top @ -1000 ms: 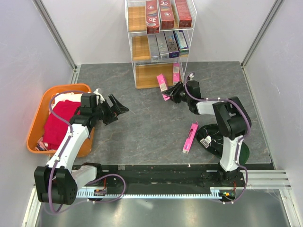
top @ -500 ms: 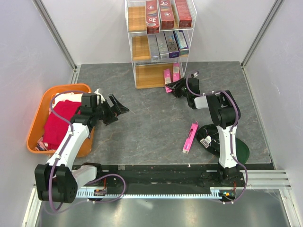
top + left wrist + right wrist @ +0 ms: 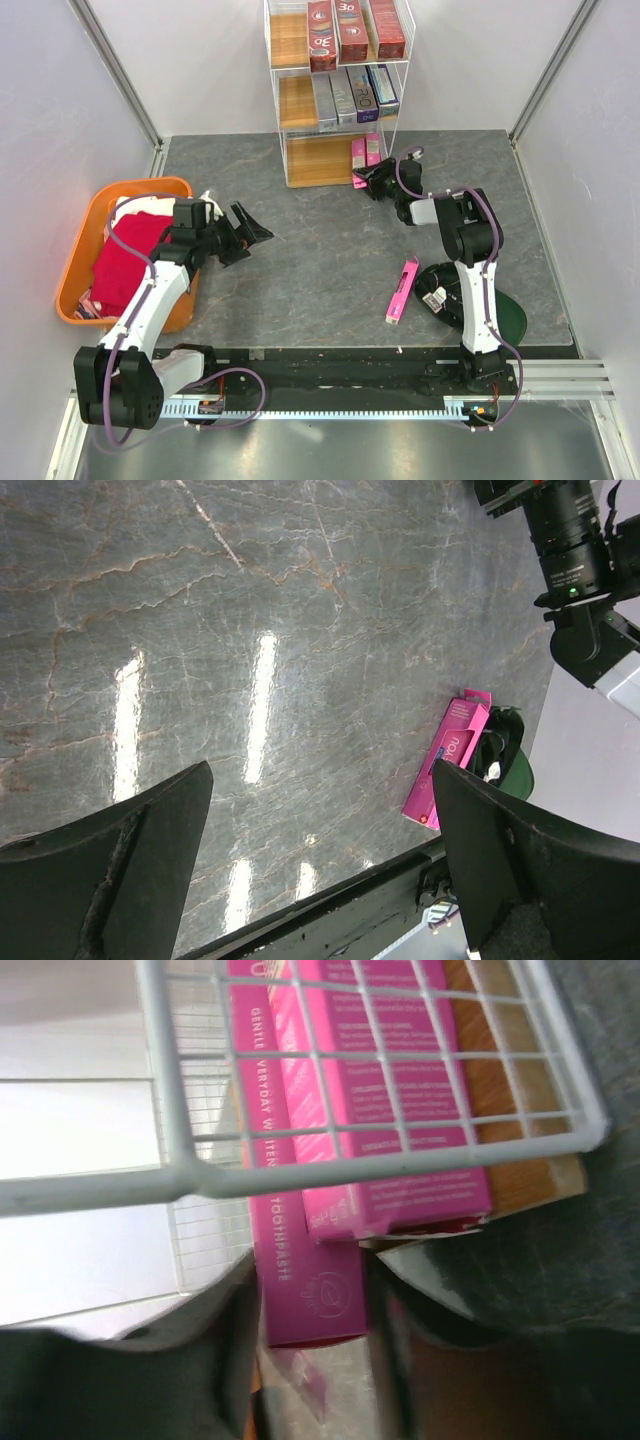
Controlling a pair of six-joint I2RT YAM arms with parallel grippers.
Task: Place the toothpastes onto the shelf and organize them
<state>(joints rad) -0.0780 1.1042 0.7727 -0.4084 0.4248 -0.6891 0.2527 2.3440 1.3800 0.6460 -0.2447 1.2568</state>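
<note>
The white wire shelf (image 3: 283,120) holds three red toothpaste boxes (image 3: 345,28) on its top tier and grey and purple ones (image 3: 350,95) on the middle tier. My right gripper (image 3: 366,180) is at the bottom tier's right front, opening around a pink toothpaste box (image 3: 358,156) whose far end lies in the tier. In the right wrist view that box (image 3: 300,1250) sits between my fingers (image 3: 200,1360), beside a second pink box (image 3: 400,1110). A third pink box (image 3: 402,290) lies on the table. My left gripper (image 3: 245,232) is open and empty.
An orange tub (image 3: 75,250) with a red cloth (image 3: 125,255) stands at the left edge. A dark green mat (image 3: 510,315) lies under the right arm's base. In the left wrist view the loose pink box (image 3: 450,755) lies near the table's front edge (image 3: 330,910).
My right gripper has moved down and towards the shelf, carrying the pink box into the bottom tier beside the other pink box. The left arm has not moved.
</note>
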